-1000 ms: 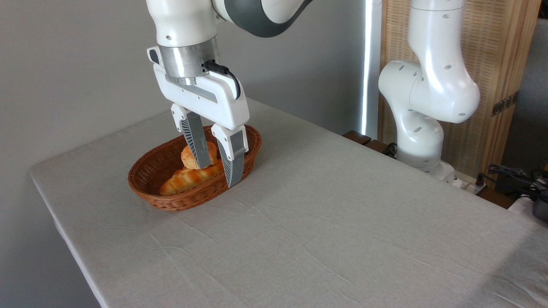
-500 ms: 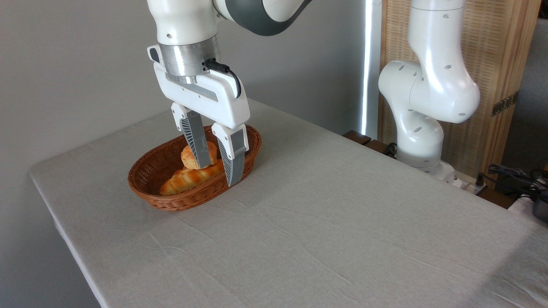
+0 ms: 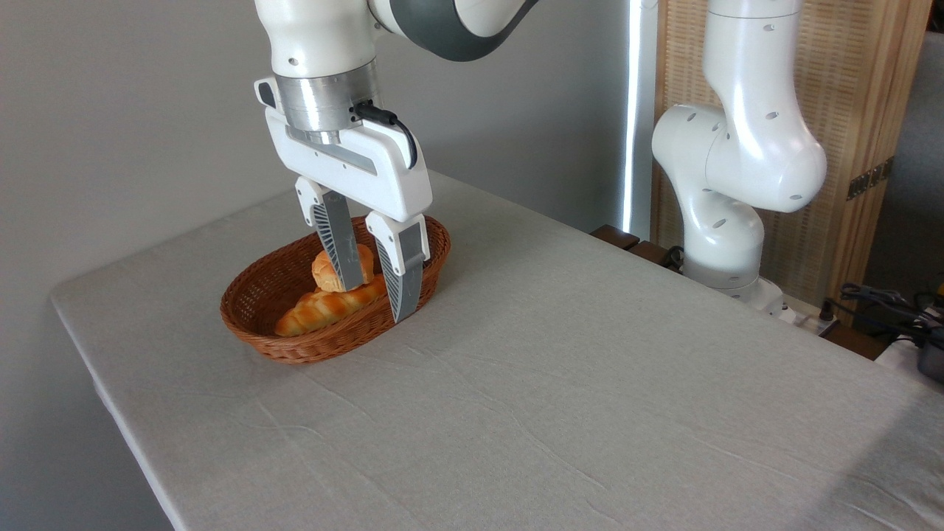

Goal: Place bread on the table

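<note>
The bread (image 3: 323,270), a small round golden bun, lies in the brown wicker basket (image 3: 237,316) near its back, partly hidden behind one finger. My gripper (image 3: 377,304) hangs over the right half of the basket, pointing down, open. Its left finger (image 3: 338,247) crosses in front of the bun. Its right finger (image 3: 402,276) reaches down in front of the basket's right rim. Nothing is gripped between them. The table (image 3: 531,383), under a wrinkled light grey cloth, carries the basket at its far left.
A long braided golden loaf (image 3: 321,310) lies in the basket in front of the bun, its right end between my fingers in this view. The arm's white base (image 3: 726,243) stands past the table's back right edge, with cables (image 3: 885,302) at the far right.
The gripper has hardly moved over the basket. Its fingers keep the same spacing, and the bun and loaf have not moved.
</note>
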